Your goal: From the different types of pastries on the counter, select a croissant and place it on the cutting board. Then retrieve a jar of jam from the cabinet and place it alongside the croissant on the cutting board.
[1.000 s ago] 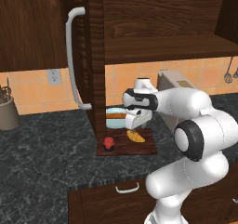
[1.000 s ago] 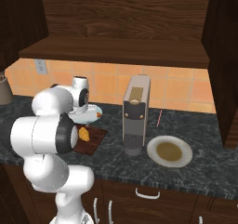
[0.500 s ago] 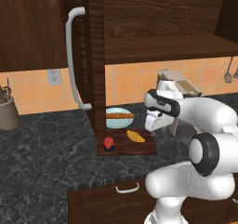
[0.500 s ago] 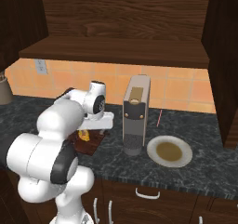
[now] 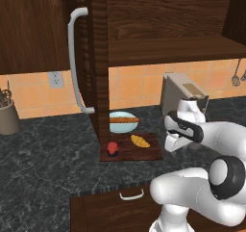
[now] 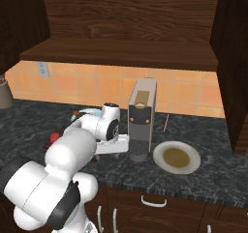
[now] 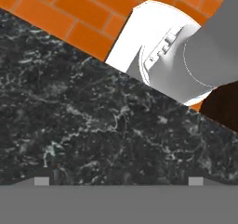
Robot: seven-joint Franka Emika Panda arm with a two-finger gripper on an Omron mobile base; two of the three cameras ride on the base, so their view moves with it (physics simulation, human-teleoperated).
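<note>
- The desk is a dark black-grey marbled stone slab with dark wood drawers under its front edge; one drawer has a curved pale handle.
- The cutting board is a thin, flat, dark reddish-brown wooden rectangle lying towards the back of the desk, just below the open cabinet door.
- The croissant is small, golden-orange and oblong, with a glossy crust. It lies on the board's right half.
- The jar of jam is a tiny squat red pot with a dark band. It stands on the board's left half, apart from the croissant.
- Behind the board, near the back edge, sits a pale blue bowl with the long thin brown stick-shaped pastry laid across its rim.
- The cabinet is dark brown wood grain, its door edge carrying a long curved pale grey bar handle.
- The pincer hangs right of the board, beside the boxy grey coffee machine; its jaws stand wide apart and hold nothing, with bare marble between the finger tips in the hand view.
- A round cream plate with a brownish centre rests right of the machine.
- A grey utensil crock stands at the far left by the orange tiled wall.
</note>
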